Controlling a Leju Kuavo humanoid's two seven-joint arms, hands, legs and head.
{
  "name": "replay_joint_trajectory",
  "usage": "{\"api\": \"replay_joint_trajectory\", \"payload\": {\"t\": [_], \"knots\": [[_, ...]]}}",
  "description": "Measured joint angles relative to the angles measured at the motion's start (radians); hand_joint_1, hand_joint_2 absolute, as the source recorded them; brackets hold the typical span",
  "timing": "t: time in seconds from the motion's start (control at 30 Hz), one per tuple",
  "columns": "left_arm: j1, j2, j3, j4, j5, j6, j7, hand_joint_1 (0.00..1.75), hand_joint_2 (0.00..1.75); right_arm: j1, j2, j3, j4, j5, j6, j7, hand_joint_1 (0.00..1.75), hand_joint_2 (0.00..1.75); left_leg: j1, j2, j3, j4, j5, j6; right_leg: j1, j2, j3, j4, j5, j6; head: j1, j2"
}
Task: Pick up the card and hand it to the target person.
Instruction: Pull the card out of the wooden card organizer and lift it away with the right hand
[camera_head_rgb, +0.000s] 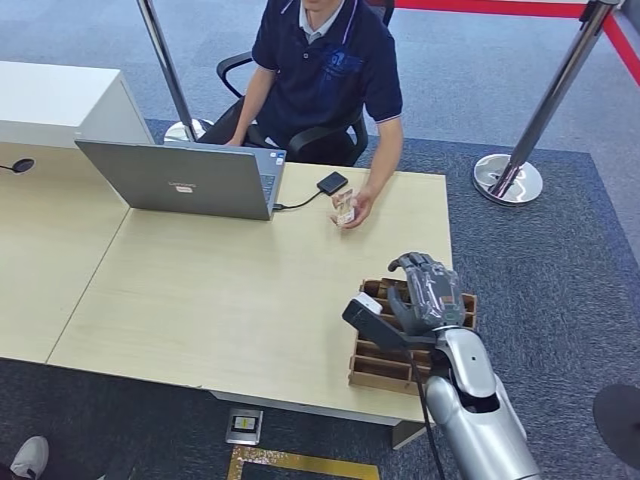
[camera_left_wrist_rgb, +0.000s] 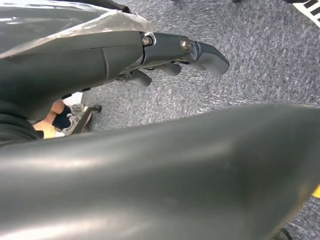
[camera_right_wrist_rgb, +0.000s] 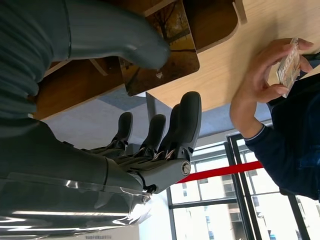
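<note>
My right hand (camera_head_rgb: 425, 292) hovers over the wooden rack (camera_head_rgb: 377, 362), fingers (camera_right_wrist_rgb: 185, 125) spread, holding nothing. My left hand (camera_left_wrist_rgb: 170, 55) is open and holding nothing. The person's hand (camera_head_rgb: 355, 208) holds a card (camera_head_rgb: 345, 213).

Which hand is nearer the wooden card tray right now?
The right. The right hand hovers directly over the wooden card tray at the table's near right corner. The left hand hangs low beside the robot's body over grey carpet, away from the table.
</note>
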Motion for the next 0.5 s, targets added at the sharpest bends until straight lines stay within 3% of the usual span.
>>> {"api": "replay_joint_trajectory", "payload": {"t": [0.3,0.5], "knots": [[0.0,0.0,0.0,0.001,0.001,0.001,0.0,0.0,0.0,-0.008,0.002,0.0,0.029,-0.005,-0.006,0.0,0.93,1.75,0.0,0.0,0.0,0.0,0.0,0.0,0.0,0.0,0.0,0.0,0.0,0.0,0.0,0.0],[0.0,0.0,0.0,0.001,0.001,0.003,0.0,0.0,0.0,-0.015,0.005,0.0,0.04,-0.007,-0.009,0.0,1.13,1.75,0.0,0.0,0.0,0.0,0.0,0.0,0.0,0.0,0.0,0.0,0.0,0.0,0.0,0.0]]}}
